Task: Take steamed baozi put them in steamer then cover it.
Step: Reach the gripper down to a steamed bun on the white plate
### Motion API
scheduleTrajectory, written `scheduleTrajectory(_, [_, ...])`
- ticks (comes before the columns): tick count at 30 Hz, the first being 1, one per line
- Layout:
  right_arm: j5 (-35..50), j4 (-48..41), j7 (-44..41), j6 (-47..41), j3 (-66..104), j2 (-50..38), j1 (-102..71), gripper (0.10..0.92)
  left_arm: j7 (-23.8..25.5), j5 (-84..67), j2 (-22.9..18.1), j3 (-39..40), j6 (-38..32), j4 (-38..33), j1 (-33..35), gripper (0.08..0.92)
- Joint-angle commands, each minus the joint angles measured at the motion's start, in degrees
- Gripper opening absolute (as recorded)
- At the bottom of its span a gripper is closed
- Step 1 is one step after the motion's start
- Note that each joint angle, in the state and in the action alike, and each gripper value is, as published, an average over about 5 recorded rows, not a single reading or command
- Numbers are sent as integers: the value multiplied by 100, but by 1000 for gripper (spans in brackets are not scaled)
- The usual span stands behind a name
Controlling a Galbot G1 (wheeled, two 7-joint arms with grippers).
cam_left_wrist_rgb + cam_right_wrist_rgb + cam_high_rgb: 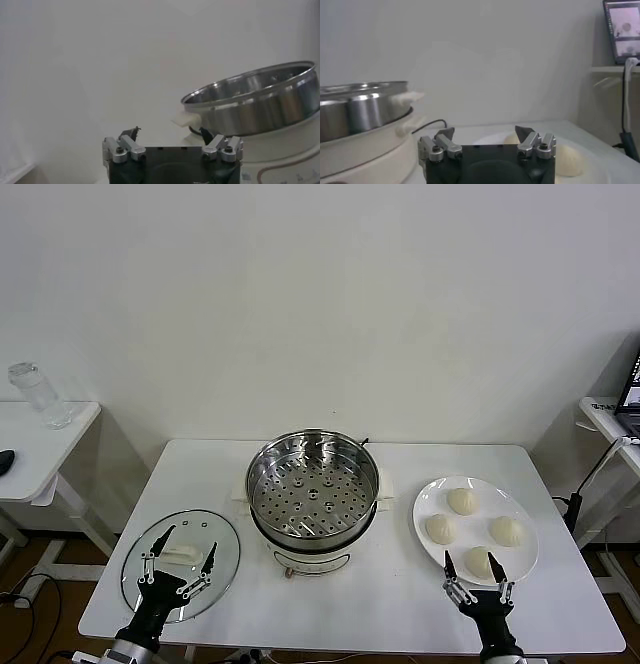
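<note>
The steamer [313, 494] stands open at the table's middle, its perforated tray bare. Several steamed baozi lie on a white plate [525, 569] to its right; the nearest baozi [480, 562] sits just beyond my right gripper [469, 556], which is open and holds nothing. The cover [228, 549], a glass lid with a white handle, lies flat on the left. My left gripper [190, 540] hovers open over it. The left wrist view shows that gripper [170, 134] empty beside the steamer [260, 105]. In the right wrist view my gripper [485, 132] faces a baozi [568, 160], with the steamer [360, 107] alongside.
A side table at the left holds a glass jar [40, 394]. Another side table at the right carries a laptop [632, 389], with cables hanging below it. The white table [350, 624] stretches well beyond both grippers.
</note>
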Motion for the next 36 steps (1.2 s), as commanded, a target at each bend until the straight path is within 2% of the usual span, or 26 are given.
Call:
scheduleTrajectory(1, [345, -275, 202, -1218, 175, -738, 1540, 823, -2, 26, 3, 27, -34, -44, 22, 823])
scheduleTrajectory(7, [1592, -1356, -266, -1504, -590, -1869, 3264, 823, -35, 90, -3, 79, -66, -83, 17, 823])
scheduleTrajectory(10, [2063, -2129, -838, -1480, -1317, -2425, 4202, 823, -50, 105, -5, 88, -77, -94, 11, 823])
scheduleTrajectory(16, [2163, -3765, -3083, -1337, -3096, -3088, 6145, 823, -57, 126, -15, 106, -137, -84, -13, 823])
scheduleTrajectory(22, [861, -4904, -6227, -1232, -4964, -3367, 8023, 823, -67, 139, -30, 173, -151, -98, -39, 823])
scheduleTrajectory(25, [-1, -5279, -7300, -1108, -5770, -3291, 8860, 823, -70, 149, -34, 206, -143, -113, -42, 823])
scheduleTrajectory(31, [-1816, -5745, -8432, -897, -6426, -2858, 9670, 823, -74, 150, -80, 248, -131, -105, -62, 823])
scheduleTrajectory(36, [-2900, -6150, -8786, -676, -6583, -2452, 9843, 823, -83, 150, -122, 240, -132, -106, -57, 823])
